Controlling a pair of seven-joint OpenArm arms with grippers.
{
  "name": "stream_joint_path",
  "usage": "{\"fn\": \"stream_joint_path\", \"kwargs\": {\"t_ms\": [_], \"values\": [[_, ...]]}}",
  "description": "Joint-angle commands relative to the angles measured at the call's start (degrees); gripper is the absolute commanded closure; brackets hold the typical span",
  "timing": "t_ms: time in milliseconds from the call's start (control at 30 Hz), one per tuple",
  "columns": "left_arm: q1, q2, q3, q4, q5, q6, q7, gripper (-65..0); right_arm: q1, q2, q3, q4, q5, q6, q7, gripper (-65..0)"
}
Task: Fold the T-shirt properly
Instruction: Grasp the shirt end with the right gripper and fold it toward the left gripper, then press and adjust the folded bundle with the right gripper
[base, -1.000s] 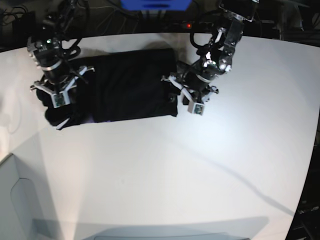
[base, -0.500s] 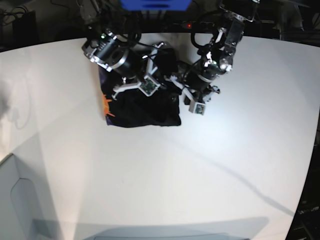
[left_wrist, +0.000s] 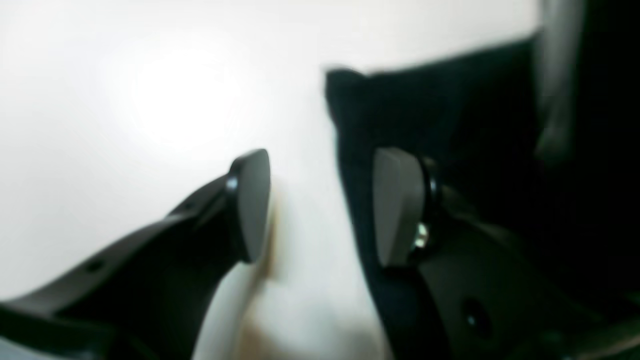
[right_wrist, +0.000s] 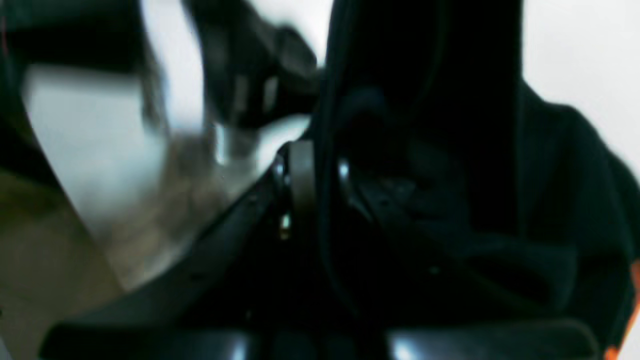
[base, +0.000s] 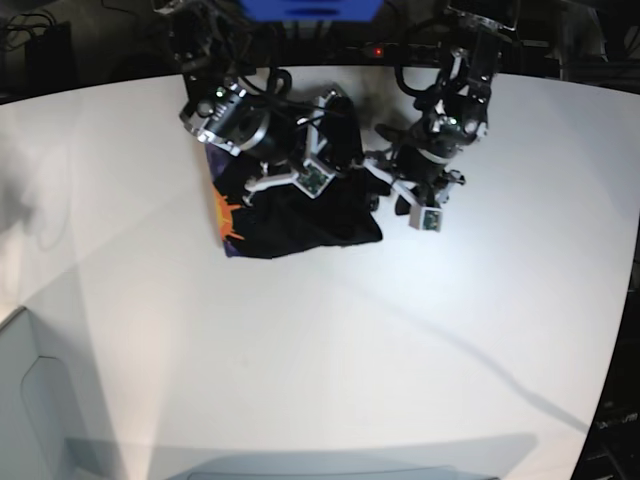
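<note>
The black T-shirt (base: 300, 215) lies bunched and folded over at the far middle of the white table, with an orange print (base: 226, 214) showing at its left edge. My right gripper (base: 343, 140) is over the shirt's far right part. In the right wrist view this gripper (right_wrist: 320, 175) is shut on a fold of the black cloth (right_wrist: 550, 200). My left gripper (base: 380, 185) is at the shirt's right edge. In the left wrist view it (left_wrist: 322, 205) is open, with one finger (left_wrist: 395, 205) over the shirt's edge (left_wrist: 450, 110) and bare table between the fingers.
The white table (base: 330, 350) stretches wide toward the front. Dark cables and a blue object (base: 310, 8) sit beyond the far edge. A pale grey bin (base: 40, 420) is at the front left corner.
My right arm has swung from the shirt's left end across to the right, carrying cloth over and folding the shirt. The orange print now shows. The shirt and my left arm shifted slightly right.
</note>
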Motion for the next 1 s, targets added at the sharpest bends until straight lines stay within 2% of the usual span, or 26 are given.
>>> {"fn": "stream_joint_path", "kwargs": {"t_ms": [0, 267, 467, 600, 867, 967], "values": [[0.18, -0.32, -0.42, 1.95, -0.40, -0.14, -1.32, -32.6, 0.59, -0.48, -0.10, 0.58, 0.70, 0.17, 1.43, 0.0], [3.60, -0.23, -5.69, 5.81, -0.40, -0.23, -1.32, -32.6, 1.73, -0.48, -0.19, -1.44, 0.62, 0.17, 0.99, -0.7], [7.56, 0.12, -13.78, 9.24, -0.40, -0.23, -1.32, -32.6, 1.38, -0.48, -0.01, 1.28, 0.62, 0.17, 0.99, -20.3], [9.49, 0.21, -19.76, 10.39, -0.40, -0.23, -1.32, -32.6, -0.38, -0.57, 1.66, 7.44, 0.70, 0.17, 0.99, -27.1], [9.76, 2.14, -30.57, 10.03, -0.40, -0.49, -1.23, -32.6, -1.52, -0.66, 11.06, 9.46, 0.79, 0.17, 1.08, -28.0], [9.32, 2.23, -33.38, 9.86, -0.40, -0.49, -1.23, -32.6, -2.05, -0.75, 12.12, 9.28, 0.88, 0.17, 1.08, -28.1]]}}
